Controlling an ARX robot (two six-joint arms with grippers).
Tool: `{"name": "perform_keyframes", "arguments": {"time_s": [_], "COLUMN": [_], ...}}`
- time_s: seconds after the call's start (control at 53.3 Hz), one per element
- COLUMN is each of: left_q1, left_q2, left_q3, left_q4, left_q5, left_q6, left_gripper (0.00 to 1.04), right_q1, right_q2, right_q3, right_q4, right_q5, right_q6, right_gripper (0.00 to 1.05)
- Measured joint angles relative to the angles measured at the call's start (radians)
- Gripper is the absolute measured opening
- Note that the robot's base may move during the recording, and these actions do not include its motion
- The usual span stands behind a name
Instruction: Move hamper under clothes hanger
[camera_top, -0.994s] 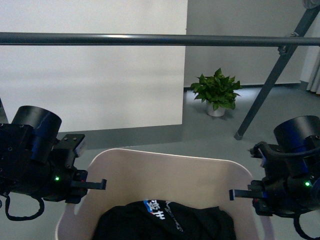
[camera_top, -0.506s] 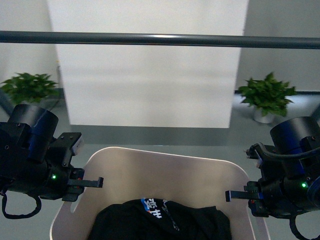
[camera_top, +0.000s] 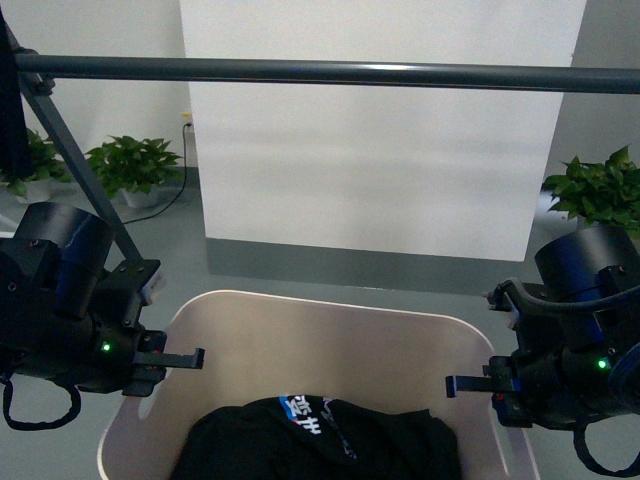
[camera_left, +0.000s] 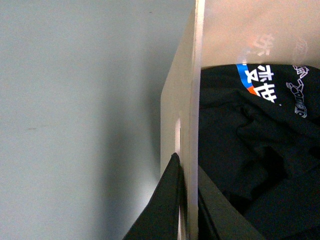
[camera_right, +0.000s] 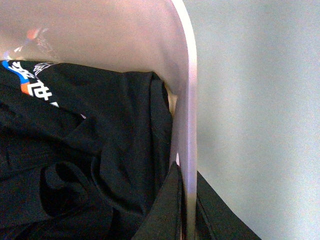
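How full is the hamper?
Partly full: a crumpled black garment with blue-and-white print lies at the bottom of the hamper, and the pale inner walls above it are bare.

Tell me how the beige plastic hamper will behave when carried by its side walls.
The beige plastic hamper is probably fairly rigid: its wall looks straight where the left gripper and right gripper pinch it. It is likely light, seemingly holding only a black printed garment. The smooth rim might slip.
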Motion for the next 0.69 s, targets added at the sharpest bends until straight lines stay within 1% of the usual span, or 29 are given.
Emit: {"name": "perform_keyframes", "arguments": {"time_s": [0.075, 0.225, 0.281, 0.338, 0.469, 0.581, 0.694], "left_q1": [-0.008, -0.007, -0.003, 0.007, 0.009, 0.005, 0.002], "left_q2": [0.0, 0.0, 0.0, 0.001, 0.02, 0.058, 0.089], "left_q3": [0.0, 0.0, 0.0, 0.012, 0.055, 0.105, 0.119], "left_q4": [0.0, 0.0, 0.002, -0.025, -0.083, -0.126, -0.131], "left_q5": [0.007, 0.005, 0.029, 0.04, 0.024, 0.004, -0.013], "left_q6": [0.0, 0.0, 0.001, 0.006, 0.019, 0.023, 0.024], "left_gripper": [0.04, 0.04, 0.04, 0.04, 0.04, 0.04, 0.04], "right_q1": [-0.013, -0.011, -0.005, 0.002, 0.002, 0.0, 0.0], "right_q2": [0.0, 0.0, 0.0, 0.004, 0.028, 0.084, 0.13], "right_q3": [0.0, 0.0, 0.0, -0.001, 0.047, 0.127, 0.18], "right_q4": [0.0, 0.0, 0.0, 0.017, -0.015, -0.073, -0.104], "right_q5": [-0.002, -0.003, -0.001, 0.042, 0.055, 0.057, 0.061], "right_q6": [0.0, 0.0, 0.0, 0.058, 0.117, 0.131, 0.131], "right_gripper": [0.03, 0.03, 0.03, 0.03, 0.03, 0.03, 0.03]}}
